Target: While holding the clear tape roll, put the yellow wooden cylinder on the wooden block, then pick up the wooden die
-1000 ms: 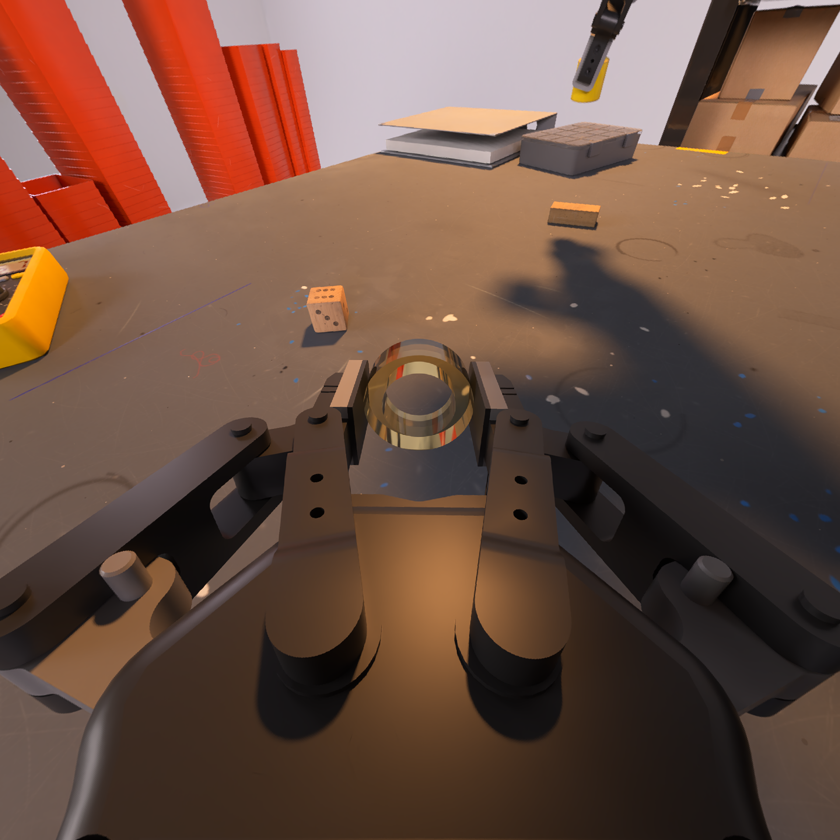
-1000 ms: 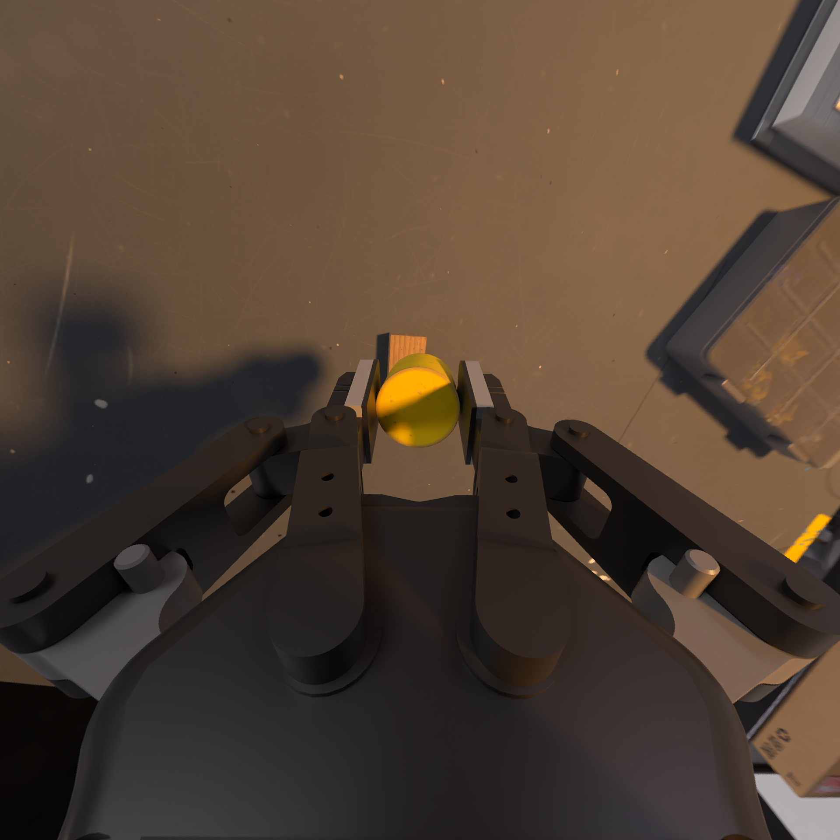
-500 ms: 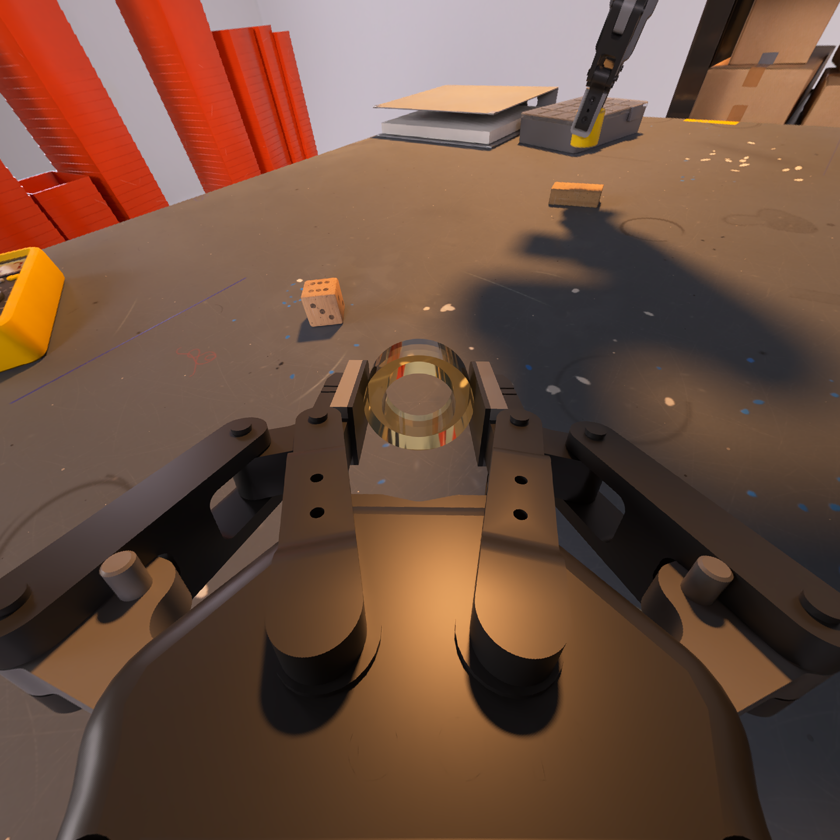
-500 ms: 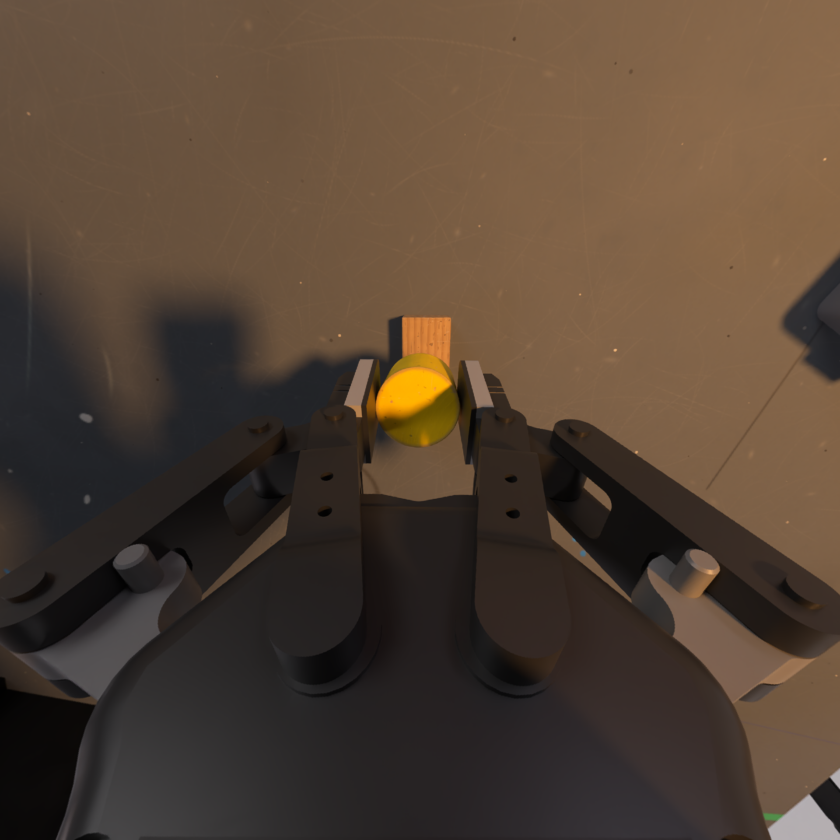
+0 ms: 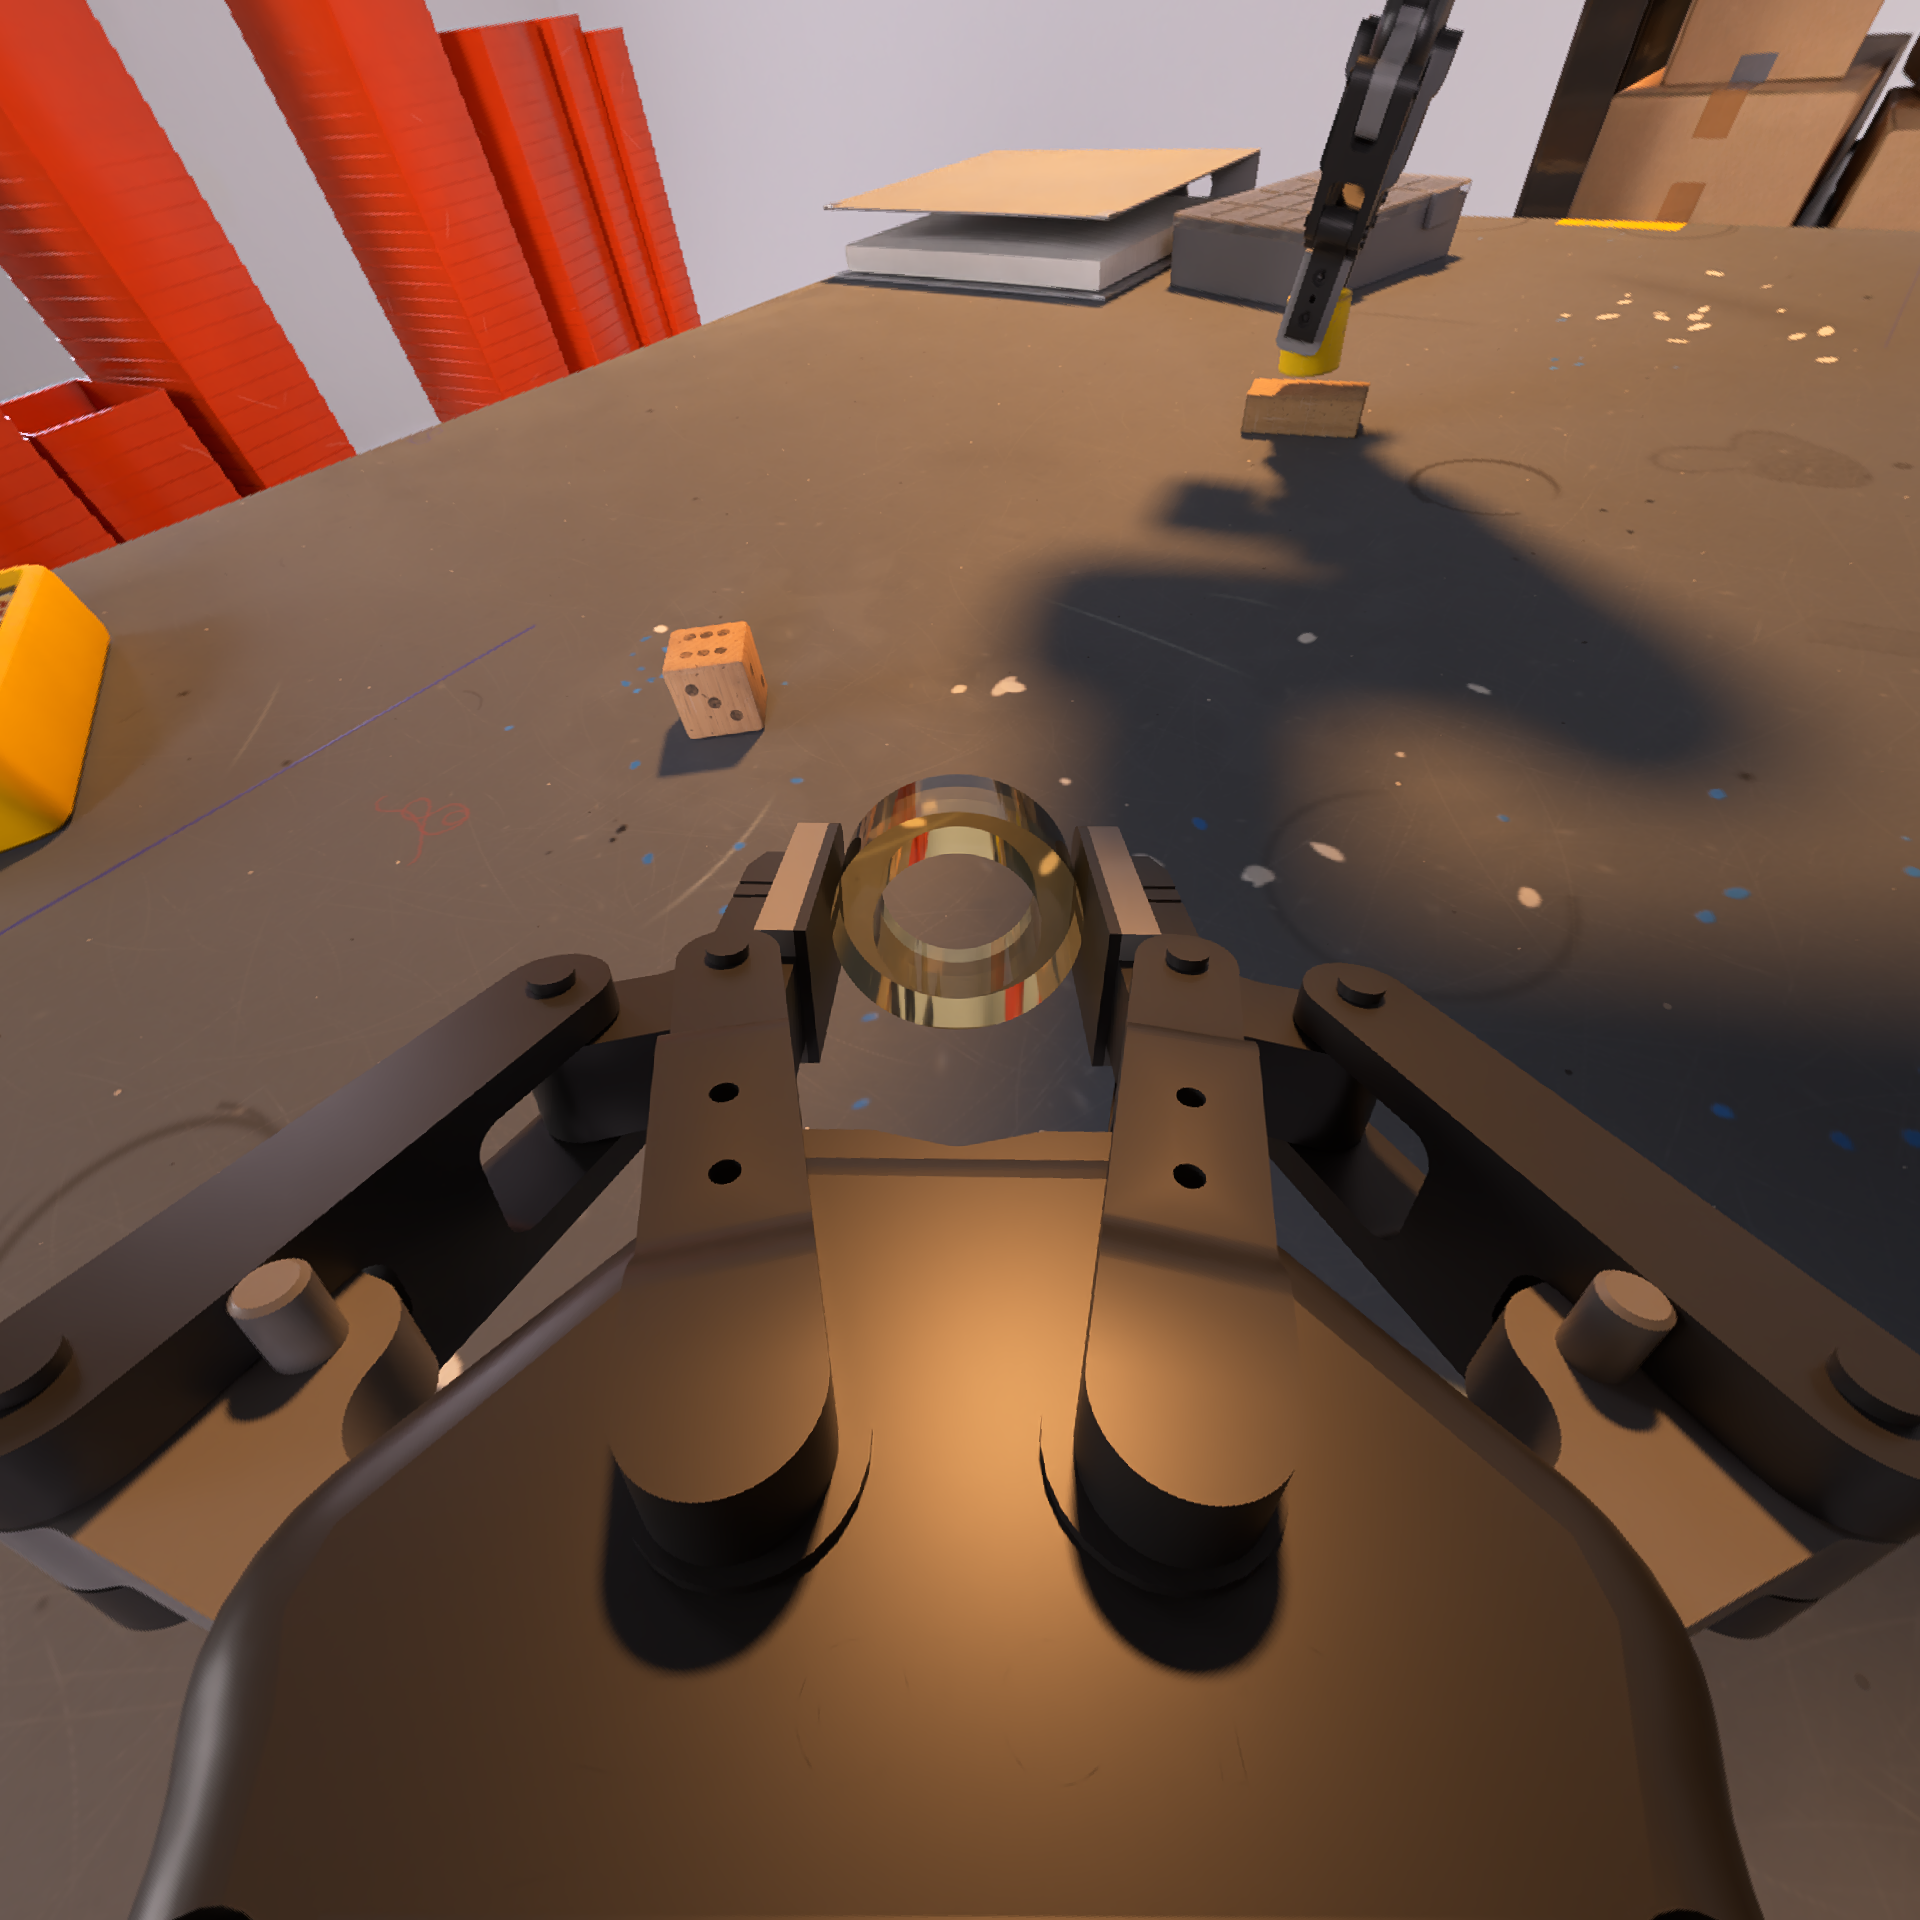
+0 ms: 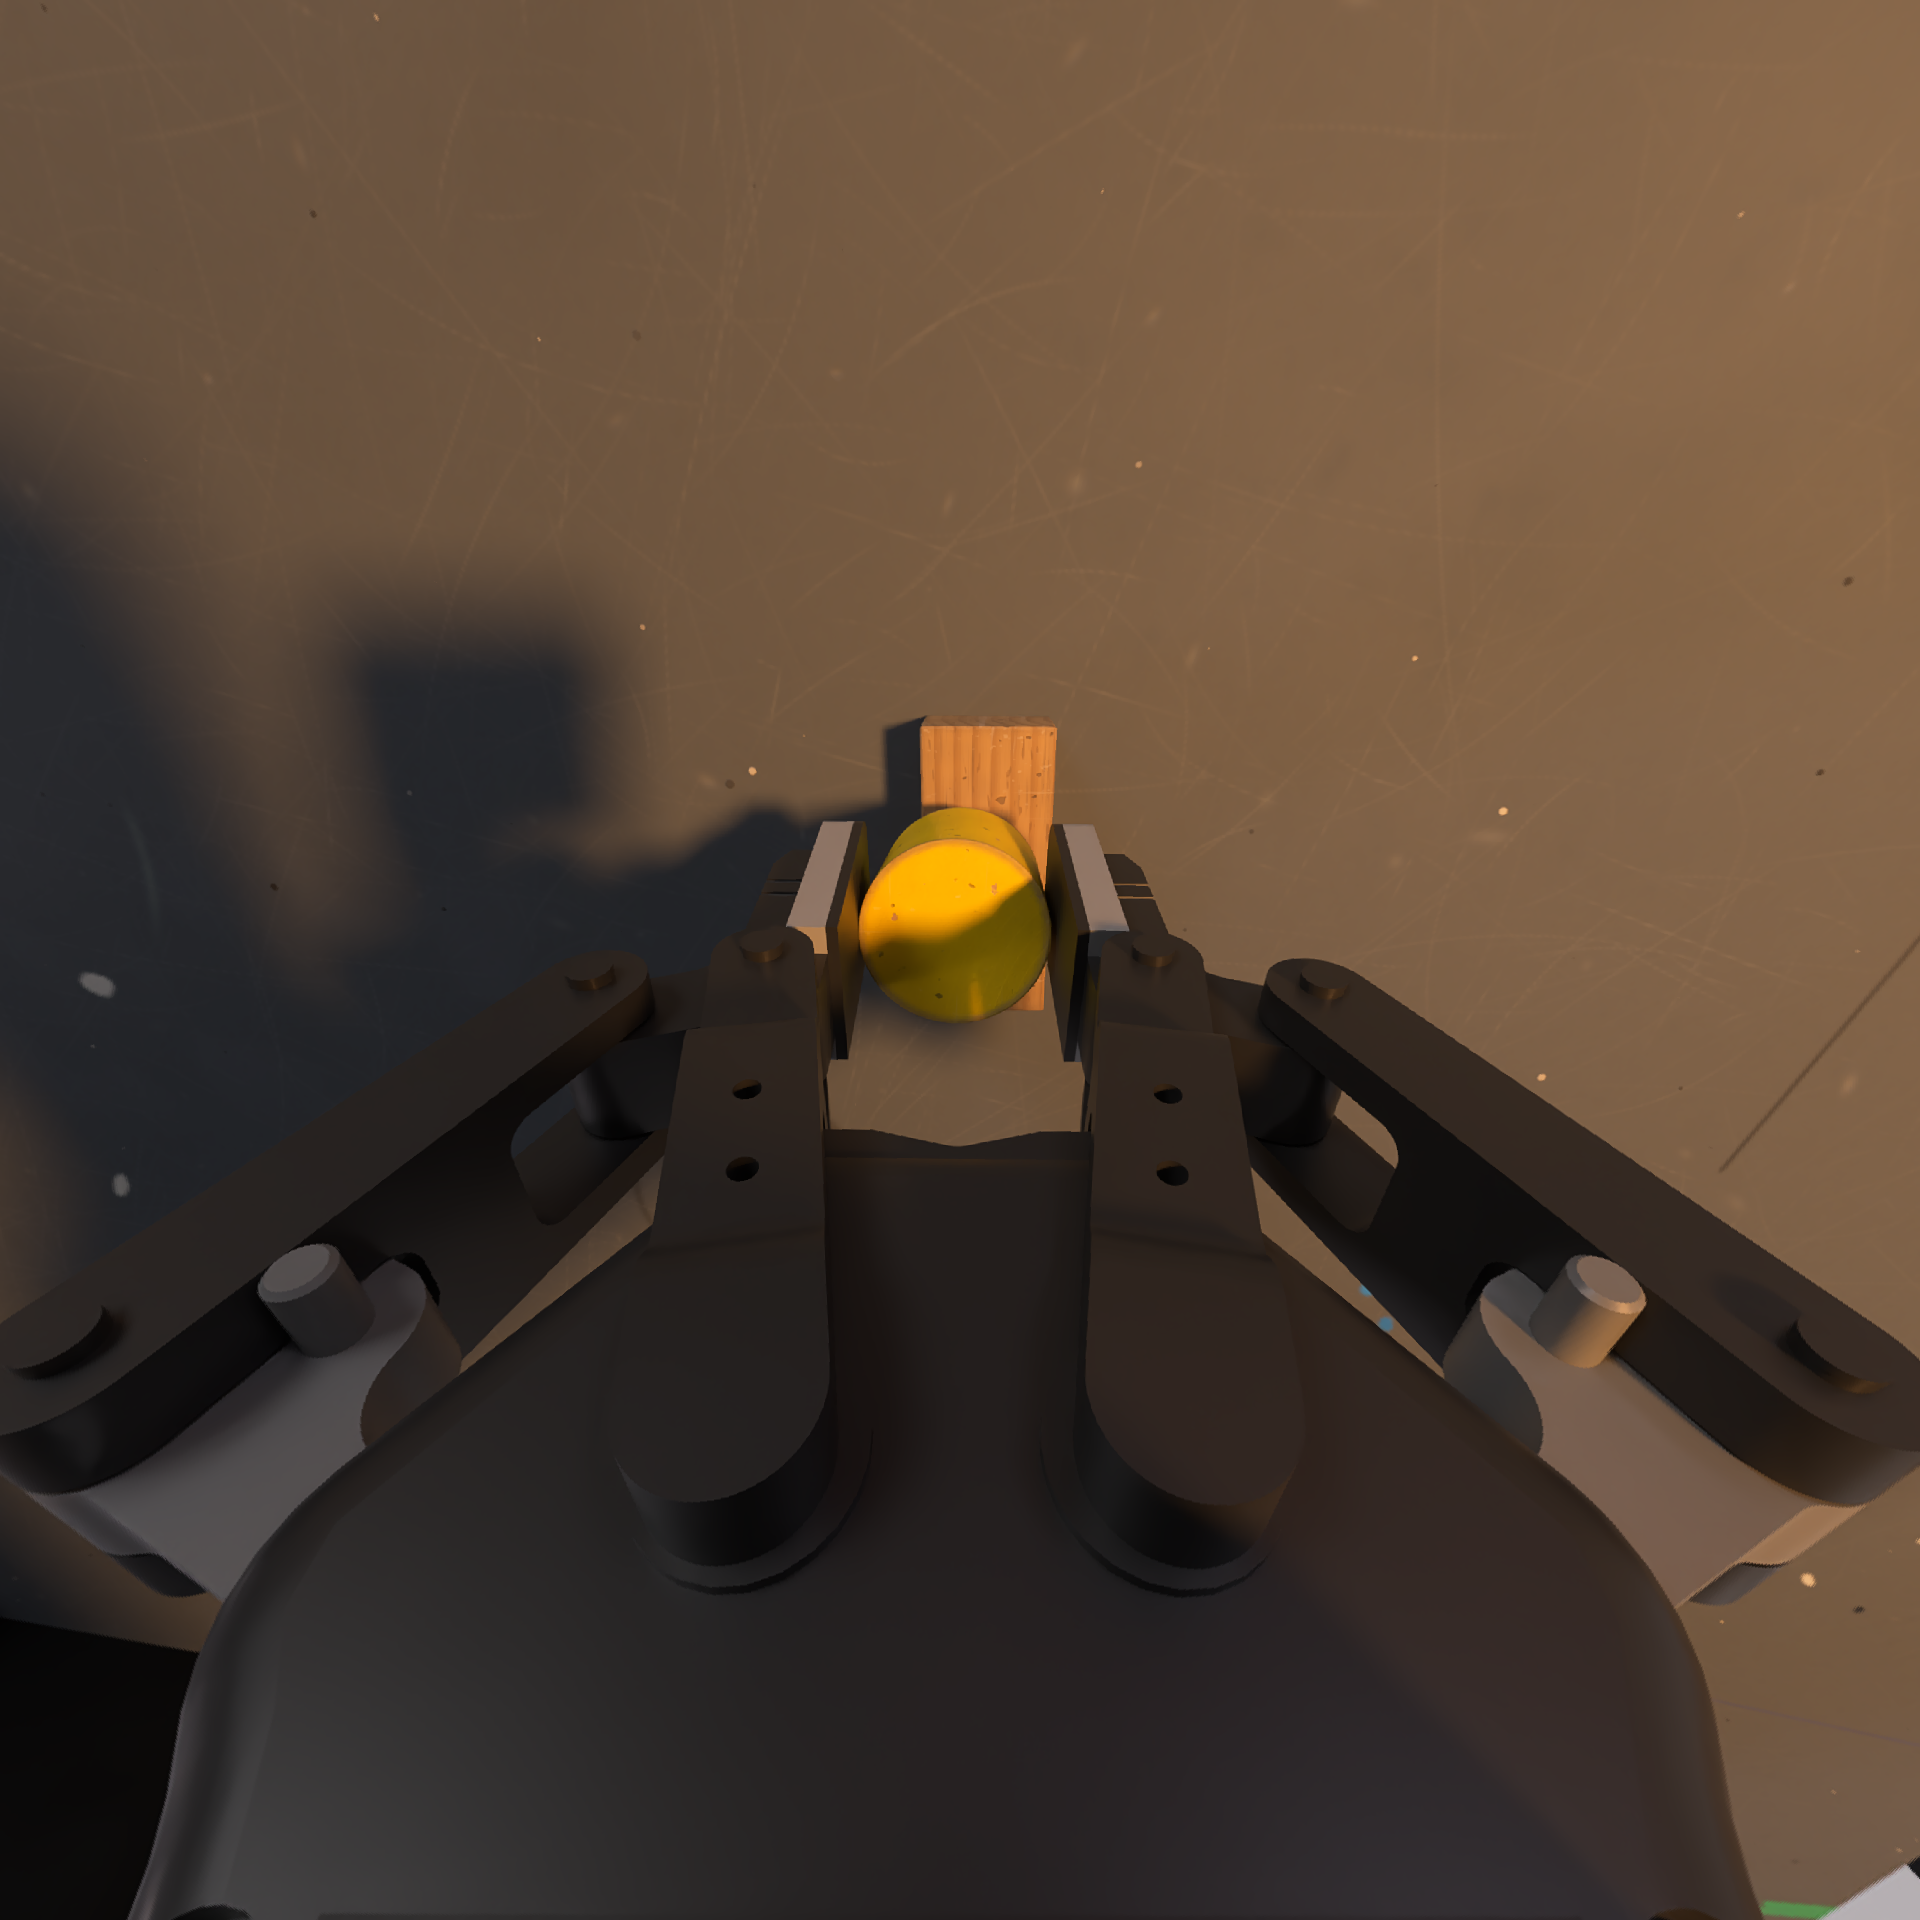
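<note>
My left gripper (image 5: 956, 883) is shut on the clear tape roll (image 5: 956, 904) and holds it above the table. The wooden die (image 5: 715, 680) lies on the table ahead and to the left of it. My right gripper (image 6: 956, 894) is shut on the yellow wooden cylinder (image 6: 951, 925) and points straight down. The wooden block (image 6: 987, 769) lies directly under the cylinder. In the left wrist view the right gripper (image 5: 1314, 322) holds the cylinder (image 5: 1320, 338) just above the block (image 5: 1304, 407), with a small gap.
A yellow device (image 5: 42, 707) sits at the table's left edge. A grey case (image 5: 1320, 234) and a flat board stack (image 5: 1029, 223) stand at the far side. Red panels (image 5: 343, 208) lean at far left, cardboard boxes (image 5: 1745, 114) at far right.
My right gripper has come down with the yellow cylinder and moved over the wooden block. The left gripper has held the tape roll and shifted only slightly.
</note>
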Motion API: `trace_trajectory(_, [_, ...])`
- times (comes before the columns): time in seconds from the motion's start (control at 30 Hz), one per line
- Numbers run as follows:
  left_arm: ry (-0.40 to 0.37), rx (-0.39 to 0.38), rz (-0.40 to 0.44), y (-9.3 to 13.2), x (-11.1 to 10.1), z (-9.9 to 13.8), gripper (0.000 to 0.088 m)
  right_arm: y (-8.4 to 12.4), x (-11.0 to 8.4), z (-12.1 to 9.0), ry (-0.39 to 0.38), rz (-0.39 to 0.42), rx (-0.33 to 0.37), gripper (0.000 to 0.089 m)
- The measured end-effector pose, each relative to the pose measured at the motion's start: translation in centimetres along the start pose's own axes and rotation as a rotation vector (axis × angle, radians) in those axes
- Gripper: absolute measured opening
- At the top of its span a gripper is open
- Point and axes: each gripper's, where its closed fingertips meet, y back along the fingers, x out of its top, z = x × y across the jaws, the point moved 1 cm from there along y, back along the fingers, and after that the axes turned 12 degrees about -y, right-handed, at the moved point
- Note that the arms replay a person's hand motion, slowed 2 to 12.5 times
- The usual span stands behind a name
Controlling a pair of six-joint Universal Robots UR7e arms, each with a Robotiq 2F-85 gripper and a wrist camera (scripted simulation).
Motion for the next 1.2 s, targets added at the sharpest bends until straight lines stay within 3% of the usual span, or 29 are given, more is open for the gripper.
trace_trajectory(0.37, [-0.013, -0.015, -0.009, -0.3, 0.0, 0.2, 0.0386, -0.7, -0.5, 0.8, 0.015, -0.019, -0.039, 0.0308])
trace_trajectory(0.4, [-0.015, -0.015, -0.01, -0.3, 0.0, 0.3, 0.0386, -0.6, -0.5, 1.0, 0.013, -0.015, -0.046, 0.0333])
trace_trajectory(0.47, [-0.017, -0.017, -0.011, -0.3, 0.0, 0.3, 0.0386, -0.2, -0.3, 1.3, 0.01, -0.003, -0.056, 0.0508])
trace_trajectory(0.53, [-0.019, -0.017, -0.012, -0.3, 0.0, 0.3, 0.0386, 0.3, -0.1, 1.4, 0.007, 0.015, -0.059, 0.0621])
trace_trajectory(0.63, [-0.021, -0.016, -0.012, -0.3, 0.0, 0.3, 0.0386, 1.4, 0.3, 1.5, 0.006, 0.052, -0.055, 0.0534])
trace_trajectory(0.9, [-0.02, -0.017, -0.01, -0.4, 0.0, 0.3, 0.0386, 5.9, 2.3, 0.9, 0.016, 0.198, -0.069, 0.056])
trace_trajectory(1.2, [-0.016, -0.012, -0.009, -0.4, 0.0, 0.2, 0.0386, 11.3, 4.4, -3.6, 0.086, 0.359, 0.005, 0.055])
